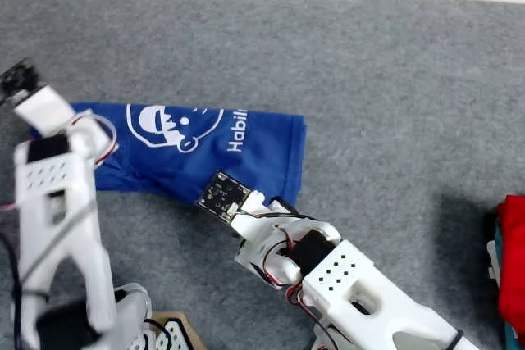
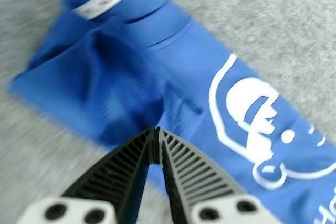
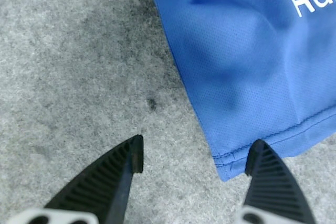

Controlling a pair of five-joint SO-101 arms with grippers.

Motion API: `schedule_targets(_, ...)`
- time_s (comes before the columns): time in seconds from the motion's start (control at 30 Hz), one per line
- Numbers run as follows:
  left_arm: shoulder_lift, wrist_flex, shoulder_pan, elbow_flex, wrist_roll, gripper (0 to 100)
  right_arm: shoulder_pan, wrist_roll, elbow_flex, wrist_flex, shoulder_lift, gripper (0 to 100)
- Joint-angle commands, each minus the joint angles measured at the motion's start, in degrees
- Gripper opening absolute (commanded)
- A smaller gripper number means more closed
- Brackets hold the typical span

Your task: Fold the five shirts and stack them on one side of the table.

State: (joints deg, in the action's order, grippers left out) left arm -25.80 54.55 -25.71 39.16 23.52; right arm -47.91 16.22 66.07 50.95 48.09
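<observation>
Blue shirt (image 1: pixel 205 149): left tool (image 2: pixel 157 140) pressed together, right tool (image 3: pixel 198 145) spread at its hem; red cloth (image 1: pixel 513 260) well apart.

Shirt (image 1: pixel 189 149) lies on the table (image 1: pixel 394 71), left hand (image 2: pixel 157 135) and right hand (image 3: pixel 198 148) at opposite ends

Blue shirt (image 1: pixel 209 149) on grey table (image 1: pixel 369 63); left arm (image 1: pixel 53 202), right arm (image 1: pixel 353 280) nearby.
</observation>
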Motion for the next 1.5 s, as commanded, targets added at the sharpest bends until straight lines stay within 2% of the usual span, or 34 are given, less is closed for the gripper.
schedule_targets(0.0, -6.99, 3.87, -1.8, 5.23, -0.62, 1, -0.57, 0.79, -0.13, -0.57, 1.01, 31.0)
schedule_targets(0.1, -6.46, 3.6, -1.36, 11.03, -5.98, 1, -0.57, 0.79, -0.13, -0.57, 1.01, 31.0)
schedule_targets(0.23, -0.22, -2.2, -1.19, 12.09, -6.51, 1, -0.57, 0.79, -0.13, -0.57, 1.01, 31.0)
schedule_targets(0.57, 21.49, -4.4, -1.19, -4.44, -6.42, 1, -0.57, 0.79, -0.13, -0.57, 1.01, 31.0)
schedule_targets(0.9, 16.92, -4.75, -0.92, -6.37, -6.42, 1, -0.57, 0.79, -0.13, -0.57, 1.01, 31.0)
schedule_targets(1.23, 16.84, -10.81, 4.53, -6.73, -6.42, 1, -0.57, 0.79, -0.04, -0.57, 1.01, 31.0)
schedule_targets(1.47, 17.98, -12.92, 5.14, -6.64, -6.42, 1, -0.57, 0.79, -0.04, -0.57, 1.01, 31.0)
